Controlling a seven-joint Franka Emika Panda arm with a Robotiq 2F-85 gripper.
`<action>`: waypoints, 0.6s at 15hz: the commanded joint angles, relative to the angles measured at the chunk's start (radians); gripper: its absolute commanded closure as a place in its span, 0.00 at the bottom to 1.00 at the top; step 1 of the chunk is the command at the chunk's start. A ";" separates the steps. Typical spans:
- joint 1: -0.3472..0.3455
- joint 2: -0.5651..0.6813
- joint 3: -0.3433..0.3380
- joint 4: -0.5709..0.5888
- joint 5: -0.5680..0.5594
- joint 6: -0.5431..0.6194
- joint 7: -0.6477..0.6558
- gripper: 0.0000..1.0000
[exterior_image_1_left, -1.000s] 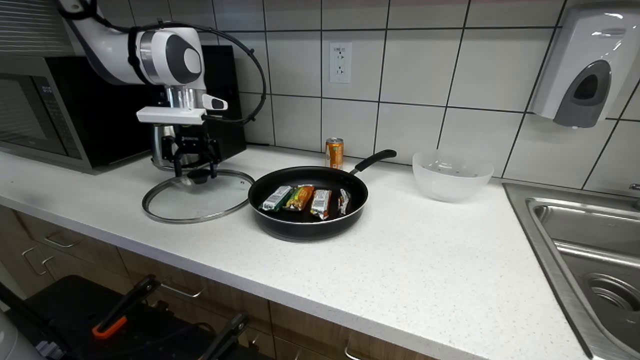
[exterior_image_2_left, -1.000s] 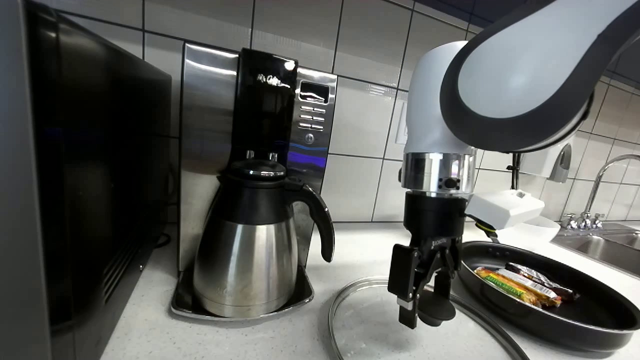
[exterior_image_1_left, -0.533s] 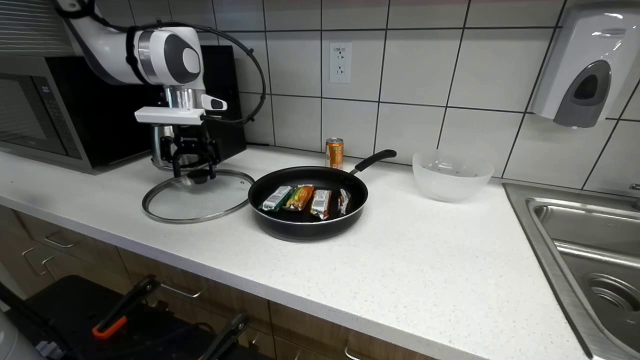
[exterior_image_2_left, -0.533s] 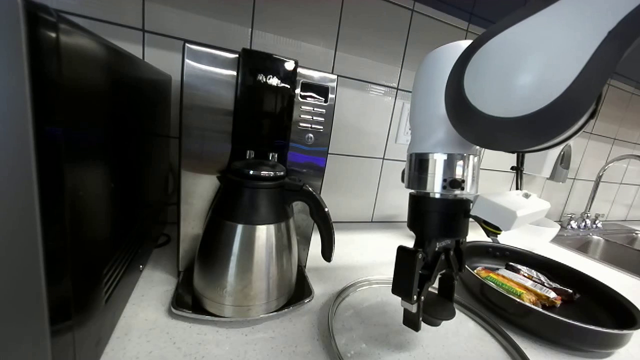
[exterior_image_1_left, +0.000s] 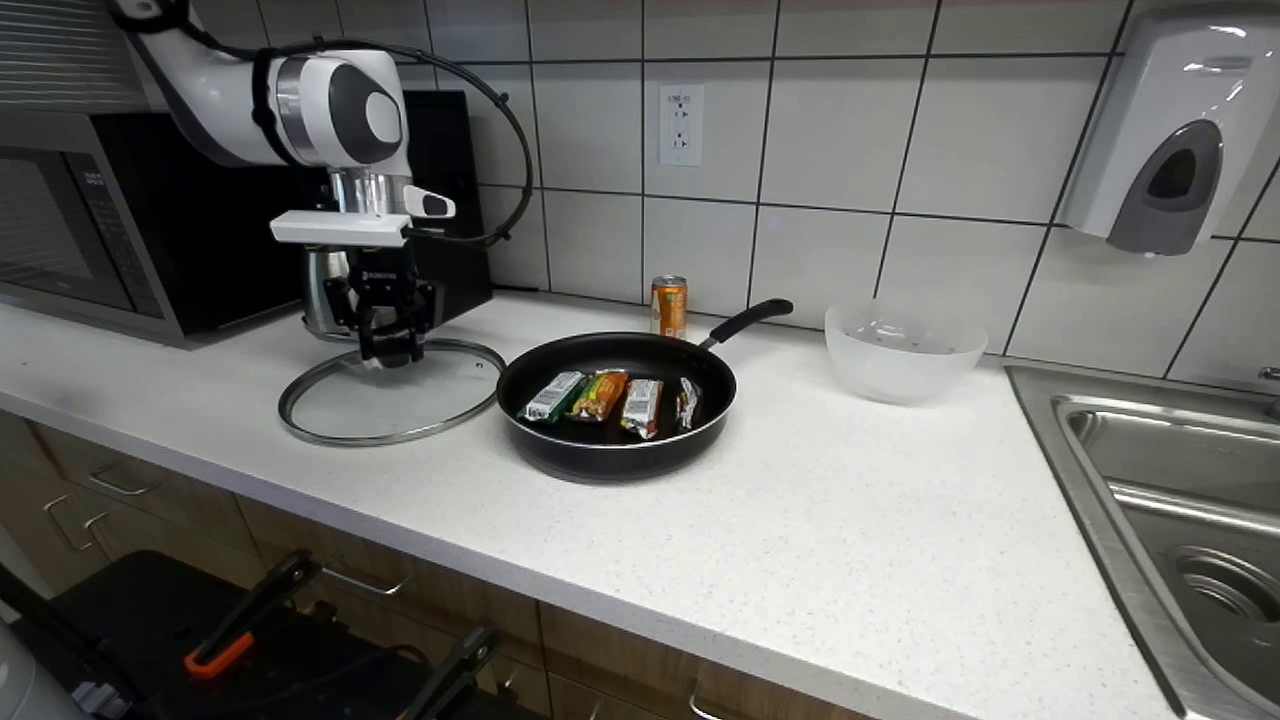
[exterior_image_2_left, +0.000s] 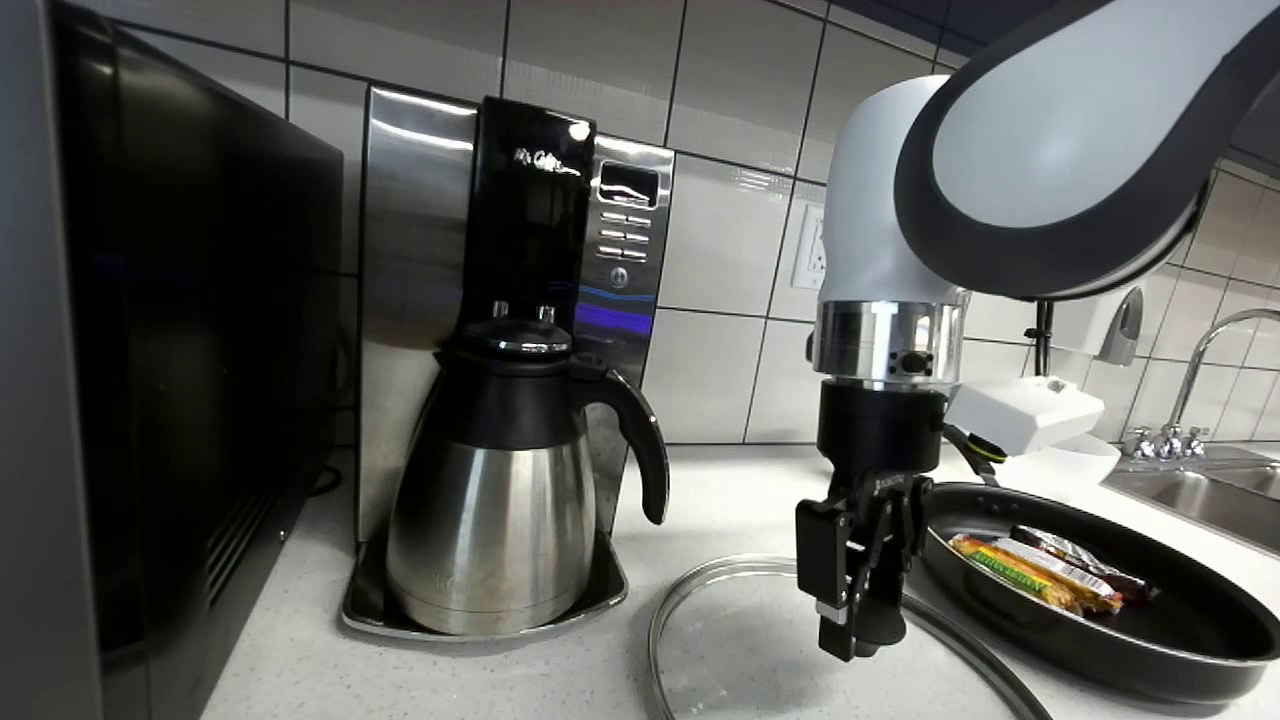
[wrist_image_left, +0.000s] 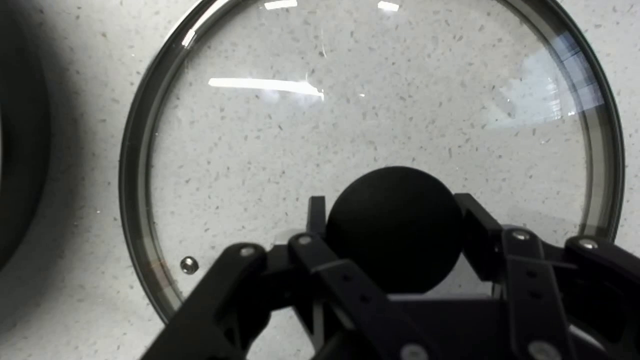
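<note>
Jaws hold the black knob (wrist_image_left: 395, 225)
Its glass lid (wrist_image_left: 370, 135) lies near the front edge of the bench (exterior_image_1_left: 850, 560); a black pan (exterior_image_1_left: 620, 463) of snacks (exterior_image_1_left: 598, 397) sits just beside it.

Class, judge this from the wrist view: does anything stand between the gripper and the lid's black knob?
Nothing visible does. The gripper has its fingers on opposite sides of the black knob, with no other object in between. The black pan is beside the glass lid, outside that gap.
</note>
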 joint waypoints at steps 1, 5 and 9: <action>-0.006 -0.055 0.012 -0.021 0.000 -0.028 0.018 0.61; -0.006 -0.082 0.016 -0.014 -0.001 -0.055 0.006 0.61; -0.011 -0.123 0.023 -0.014 0.011 -0.077 -0.011 0.61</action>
